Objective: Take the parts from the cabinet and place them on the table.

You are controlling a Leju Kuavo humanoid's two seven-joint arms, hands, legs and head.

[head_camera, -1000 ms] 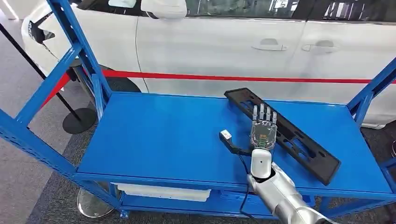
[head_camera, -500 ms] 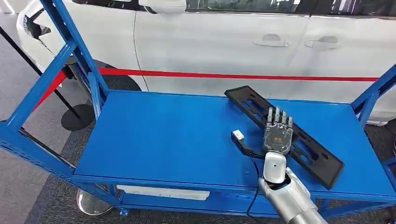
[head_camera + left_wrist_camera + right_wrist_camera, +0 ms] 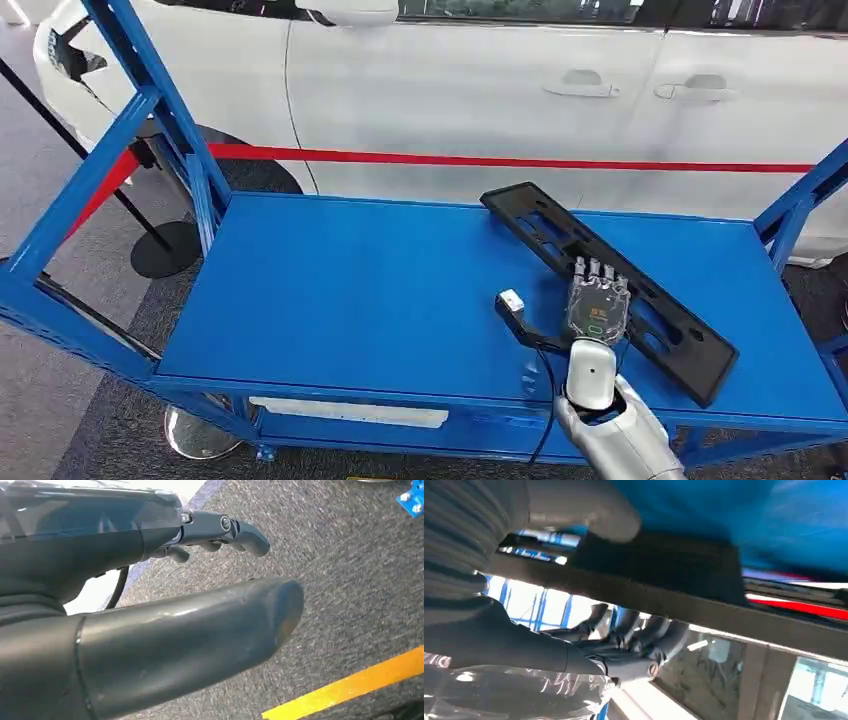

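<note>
A long black plastic frame part (image 3: 545,225) lies diagonally on the blue cabinet shelf (image 3: 350,290), toward its right side. My right hand (image 3: 596,300) is over the part's near half, palm down, fingers bent over it. In the right wrist view the part (image 3: 664,600) passes between the thumb (image 3: 589,510) and the dark fingers (image 3: 634,640), with a gap showing between fingers and part. My left hand (image 3: 150,605) hangs over grey carpet and holds nothing, its thumb and fingers apart.
Blue rack uprights (image 3: 150,110) stand at the shelf's left end and another (image 3: 800,200) at the right. Behind the shelf run a red barrier tape (image 3: 450,160) and a white car (image 3: 450,90). A yellow floor line (image 3: 350,685) crosses the carpet.
My right hand has moved right and toward the near end of the black part, and its fingers have bent down over it. The view shifted slightly.
</note>
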